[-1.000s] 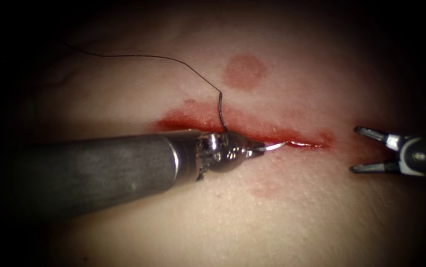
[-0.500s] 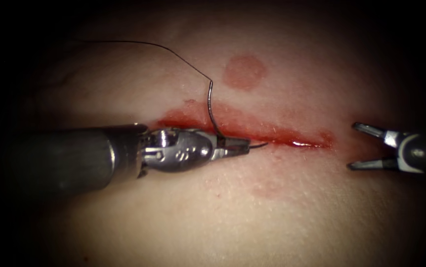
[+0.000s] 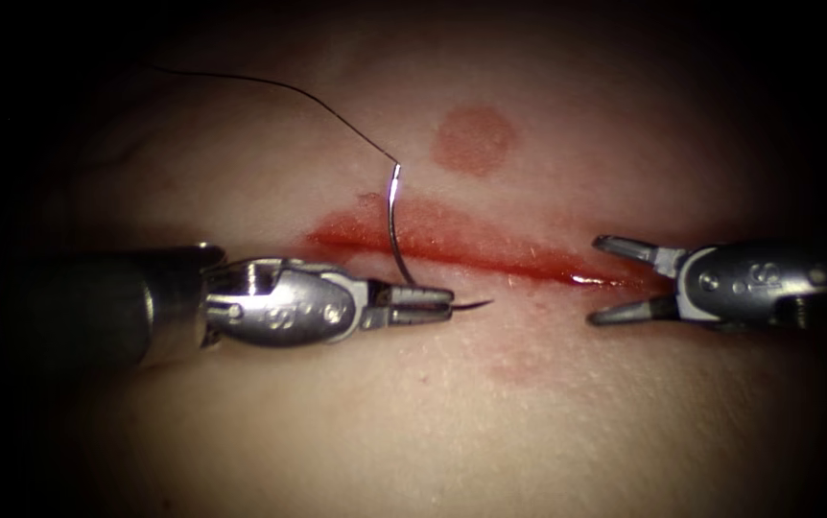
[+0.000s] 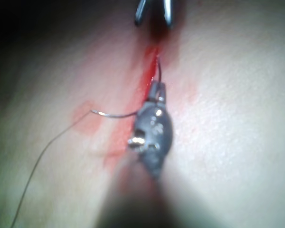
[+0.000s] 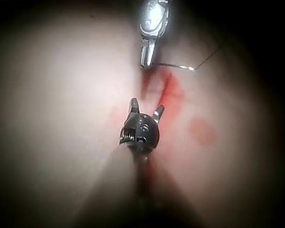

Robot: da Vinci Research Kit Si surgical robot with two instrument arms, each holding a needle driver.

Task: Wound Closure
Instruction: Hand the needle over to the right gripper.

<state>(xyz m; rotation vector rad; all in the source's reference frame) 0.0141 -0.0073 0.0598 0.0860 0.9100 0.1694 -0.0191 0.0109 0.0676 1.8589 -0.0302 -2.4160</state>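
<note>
Moved: left claw (image 3: 433,304) drew back leftward, right claw (image 3: 615,278) came closer | left clamped near needle (image 3: 396,235) tip, needle clear of tissue (image 3: 548,412) | right agape, empty | keep thread (image 3: 270,86) slack.

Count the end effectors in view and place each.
2. Left end effector holds the needle near its tip, over the cut; right end effector open at the cut's right end.

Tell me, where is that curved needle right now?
In the endoscope view the needle is held in the left pincer, near its pointed end, arching over the cut's left part, clear of the tissue.
</note>
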